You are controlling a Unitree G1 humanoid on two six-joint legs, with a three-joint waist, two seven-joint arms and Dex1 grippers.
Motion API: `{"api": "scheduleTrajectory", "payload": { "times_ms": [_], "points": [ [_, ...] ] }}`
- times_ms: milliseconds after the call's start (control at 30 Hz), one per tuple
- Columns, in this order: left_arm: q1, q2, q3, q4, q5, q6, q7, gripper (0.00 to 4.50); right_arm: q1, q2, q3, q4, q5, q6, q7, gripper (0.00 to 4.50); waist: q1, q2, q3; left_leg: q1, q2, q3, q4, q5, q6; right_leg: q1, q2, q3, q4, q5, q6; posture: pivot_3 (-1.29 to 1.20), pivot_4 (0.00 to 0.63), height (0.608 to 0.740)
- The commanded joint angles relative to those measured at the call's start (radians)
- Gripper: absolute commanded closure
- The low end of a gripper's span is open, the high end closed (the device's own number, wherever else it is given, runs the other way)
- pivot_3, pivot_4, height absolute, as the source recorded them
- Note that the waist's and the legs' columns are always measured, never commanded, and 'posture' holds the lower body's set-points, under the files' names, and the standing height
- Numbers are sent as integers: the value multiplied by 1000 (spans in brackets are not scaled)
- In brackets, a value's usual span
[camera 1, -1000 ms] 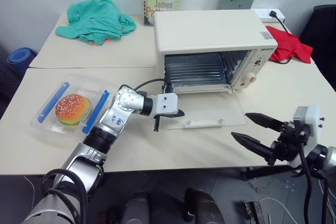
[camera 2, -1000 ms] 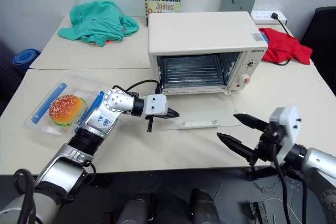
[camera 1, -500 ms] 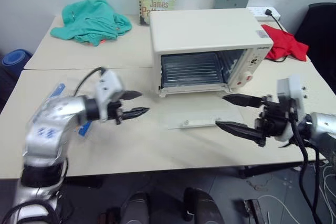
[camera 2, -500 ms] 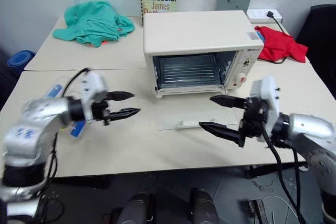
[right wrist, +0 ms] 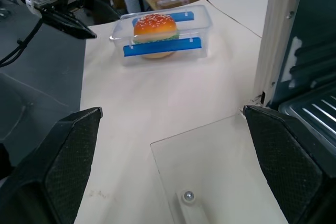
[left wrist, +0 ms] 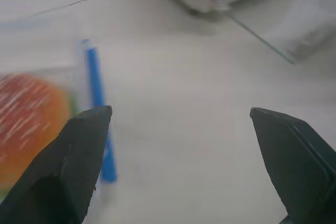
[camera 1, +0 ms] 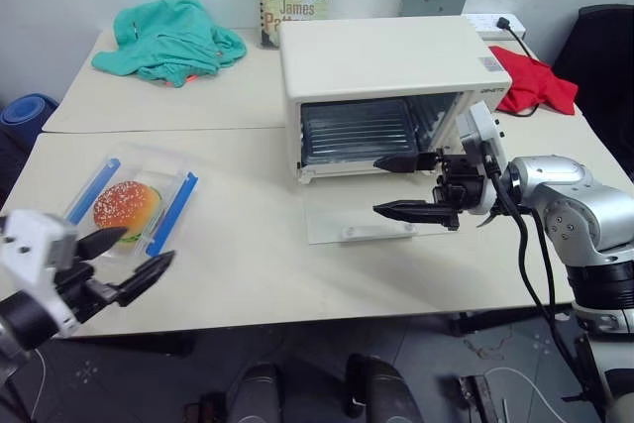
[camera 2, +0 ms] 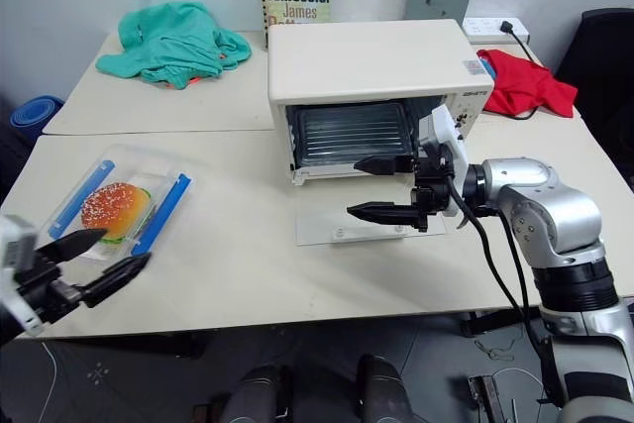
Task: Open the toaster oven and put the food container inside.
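1. Toaster oven (camera 1: 391, 71) sat mid-counter (camera 1: 248, 255) with its glass door (camera 1: 381, 210) folded flat onto the counter, rack cavity exposed. The opening step looked done.
2. Food container (camera 1: 129, 207) was on the counter well to the left of the oven, lid on, blue clip strips along two sides, a sesame-bun burger (camera 1: 130, 206) inside. Nothing gripped it.
3. Left pincer (camera 1: 127, 261) hung at the counter's near edge, just beside the container's near side, fingers spread wide and empty.
4. Right pincer (camera 1: 401, 185) hovered over the lowered door in front of the oven mouth, fingers also wide apart, holding nothing.
5. Risk: the container is wide and shallow; a one-sided pinch on the clear wall could tip it or pop a clip, shifting the burger.
6. Risk: it sat near the counter's edge, so a nudge from the left pincer could push it off.
7. Risk: the right pincer was parked in the loading path; carrying the box in could collide with it or scrape the open door.
8. Oven cavity looked empty apart from the rack.
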Motion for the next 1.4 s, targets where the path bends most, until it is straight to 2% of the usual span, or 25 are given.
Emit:
{"api": "scheduleTrajectory", "payload": {
  "times_ms": [33, 200, 367, 433, 600, 800, 900, 933, 1000, 1133, 1400],
  "points": [
    [4, -17, 162, -4, -51, 123, 69, 23, -24, 22, -1, 15, -27, -35, 40, 0, 1, 0, 0, 0, 0, 0, 0, 0, 0, 0, 0, 0, 0, 0, 0, 0, 150, 740],
    [-209, -40, 232, 55, -39, 372, 218, 23, -24, 59, 3, 20, -54, -42, 53, 0, 5, -1, -1, 0, 0, -1, 0, 0, 0, 1, 0, -1, 1, 0, 0, 0, 150, 740],
    [-293, -106, 200, 172, -43, 379, 512, 23, 3, 62, -22, -13, -51, -28, 44, 0, -3, -1, -1, 1, 0, -1, -1, -1, -2, 0, 0, 0, 6, 0, 0, 0, 150, 740],
    [-372, -138, 230, 236, -116, 379, 677, 23, 19, 53, -41, -35, -39, -14, 36, 0, -1, -1, -1, 1, 0, -1, -1, -1, -3, -1, 0, 0, 8, 0, -1, 0, 150, 740],
    [-451, -110, 244, 364, -367, 379, 1036, 23, 48, 46, -65, -74, -31, 10, 9, 0, -1, -4, -2, 1, 0, -1, 0, -1, -3, 0, -1, 0, 9, 0, -1, 0, 150, 740],
    [-438, -70, 123, 488, -757, 379, 1438, 23, 107, 49, -97, -148, -14, 39, -39, 0, 1, -4, -2, 1, 0, -2, 0, -2, -3, 0, -2, 1, 10, 0, -1, 0, 150, 740],
    [-207, 42, -43, 523, -1172, 89, 1742, 23, 130, 52, -109, -168, -7, 44, -59, 0, -3, -5, -2, 4, 1, -5, -1, -2, -5, -1, -3, 3, 10, 0, -1, 0, 150, 740],
    [-148, 80, -91, 525, -1264, -1, 1810, 23, 134, 55, -112, -171, -6, 46, -67, 0, -5, -5, -2, 7, 1, -3, -2, -3, -5, -1, -7, 6, 11, -1, -2, 0, 150, 740],
    [-81, 126, -148, 509, -1321, -113, 1853, 23, 139, 57, -116, -176, -3, 47, -77, 0, -3, -5, -2, 15, 1, 1, -5, -6, -4, 1, -14, 10, 11, -3, -6, 0, 150, 740],
    [-34, 170, -225, 511, -1324, -244, 1896, 23, 147, 63, -116, -183, 0, 40, -99, 0, 3, -5, -2, 16, -2, 2, -5, -6, -3, 2, -11, 5, 10, -5, -9, 0, 150, 740],
    [-146, 204, -378, 627, -1324, -322, 1938, 23, 153, 65, -119, -205, 8, 39, -130, 0, 3, -5, -2, 15, -2, 3, -5, -6, -3, 2, -10, -1, 10, -6, -10, 0, 150, 740]
  ]
}}
